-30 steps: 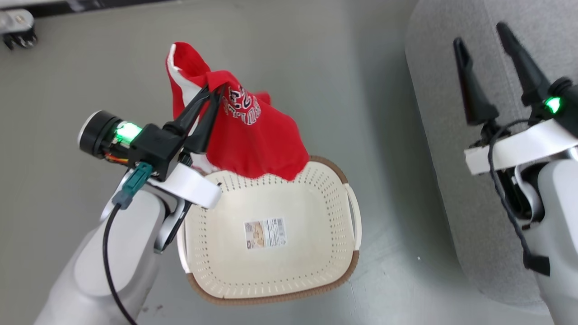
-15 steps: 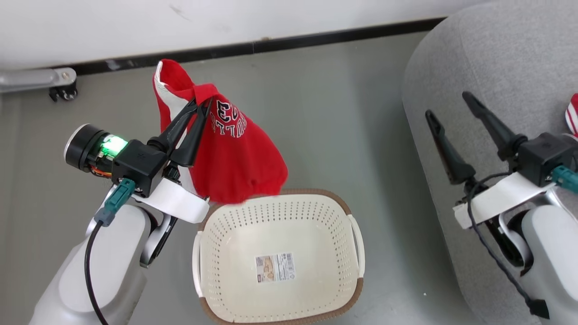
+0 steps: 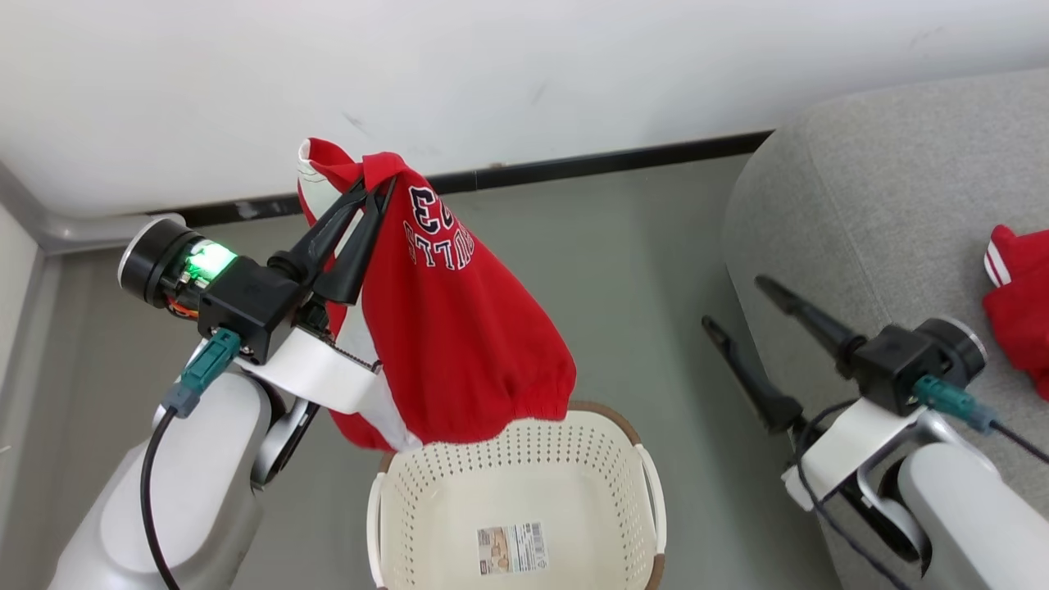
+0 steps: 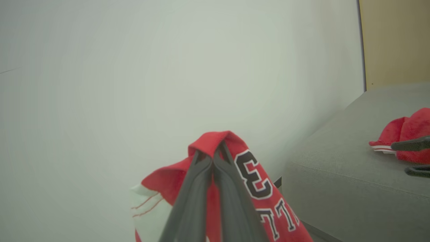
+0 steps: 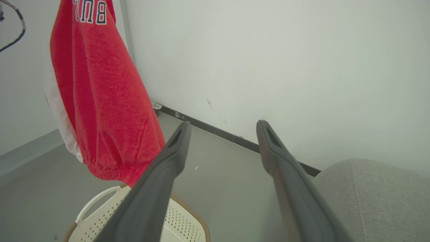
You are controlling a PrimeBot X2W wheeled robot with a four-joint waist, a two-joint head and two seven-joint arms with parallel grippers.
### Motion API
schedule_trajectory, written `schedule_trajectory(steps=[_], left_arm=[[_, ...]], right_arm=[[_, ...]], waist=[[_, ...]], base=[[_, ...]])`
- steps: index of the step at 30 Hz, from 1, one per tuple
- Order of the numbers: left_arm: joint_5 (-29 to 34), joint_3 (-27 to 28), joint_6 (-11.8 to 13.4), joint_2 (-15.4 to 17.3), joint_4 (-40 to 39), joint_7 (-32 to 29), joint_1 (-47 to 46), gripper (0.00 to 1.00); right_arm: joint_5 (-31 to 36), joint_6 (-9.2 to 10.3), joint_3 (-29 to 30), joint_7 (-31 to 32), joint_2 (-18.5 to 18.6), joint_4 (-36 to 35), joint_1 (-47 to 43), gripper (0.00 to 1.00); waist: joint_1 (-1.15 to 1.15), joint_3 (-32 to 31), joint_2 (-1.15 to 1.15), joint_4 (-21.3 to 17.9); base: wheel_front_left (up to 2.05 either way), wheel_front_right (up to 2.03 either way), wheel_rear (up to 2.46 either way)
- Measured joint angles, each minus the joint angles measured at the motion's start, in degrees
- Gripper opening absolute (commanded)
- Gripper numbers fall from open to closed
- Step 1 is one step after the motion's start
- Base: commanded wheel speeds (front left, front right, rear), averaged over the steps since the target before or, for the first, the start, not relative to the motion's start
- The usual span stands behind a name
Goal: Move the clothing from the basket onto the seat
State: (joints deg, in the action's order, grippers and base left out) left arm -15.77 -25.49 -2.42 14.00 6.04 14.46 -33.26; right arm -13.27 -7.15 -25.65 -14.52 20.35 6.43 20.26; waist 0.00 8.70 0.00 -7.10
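A red garment (image 3: 459, 344) with navy-and-white numbers and a white panel hangs from my left gripper (image 3: 373, 184), which is shut on its top fold. Its hem dangles just above the far rim of the cream basket (image 3: 647, 483), whose inside holds nothing but a label. From the left wrist view, the shut gripper (image 4: 208, 151) pinches the red fold (image 4: 258, 181). My right gripper (image 3: 735, 301) stands open and empty at the left edge of the grey seat (image 3: 860, 188). A second red garment (image 3: 1020, 311) lies on the seat. The right wrist view shows the open gripper (image 5: 223, 124), the hanging garment (image 5: 100, 101) and the basket (image 5: 188, 218).
A white wall with a dark skirting strip (image 3: 574, 168) runs behind the grey floor (image 3: 647, 270). A grey rail (image 3: 74, 233) lies along the floor at the left. The seat (image 5: 369, 188) fills the right side.
The head camera has tilted up, so the wall now shows. My left gripper has raised the red garment, which now hangs longer, clear above the basket. The right gripper stays open.
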Motion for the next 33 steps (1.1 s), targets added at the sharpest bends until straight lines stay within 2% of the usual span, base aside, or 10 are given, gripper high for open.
schedule_trajectory(steps=[9,18,26,33], left_arm=[[-0.8,-1.3,-1.3,0.4,-0.6,-0.8,2.1,0.00],[-1.4,-3.5,-2.1,-0.1,-2.8,-2.1,2.1,0.00],[-1.5,-5.4,-2.4,-1.6,-5.1,-3.3,1.8,0.00],[-1.8,-6.9,-2.8,-2.9,-6.7,-4.2,1.1,0.00]], right_arm=[[-3.1,0.00,-5.5,1.6,2.0,-0.1,-1.3,1.00],[-7.4,0.00,-13.9,4.2,5.0,-0.2,-0.8,1.00],[-12.2,0.00,-23.8,6.1,5.3,-1.5,3.5,1.00],[-17.0,0.00,-28.1,7.6,6.6,-1.6,7.3,1.00]], waist=[[0.00,-4.0,0.00,0.0],[0.00,-7.5,0.00,0.0],[0.00,-9.1,0.00,0.7],[0.00,-9.7,0.00,1.7]], base=[[0.00,0.00,0.00],[0.00,0.00,0.00],[0.00,0.00,0.00],[0.00,0.00,0.00]])
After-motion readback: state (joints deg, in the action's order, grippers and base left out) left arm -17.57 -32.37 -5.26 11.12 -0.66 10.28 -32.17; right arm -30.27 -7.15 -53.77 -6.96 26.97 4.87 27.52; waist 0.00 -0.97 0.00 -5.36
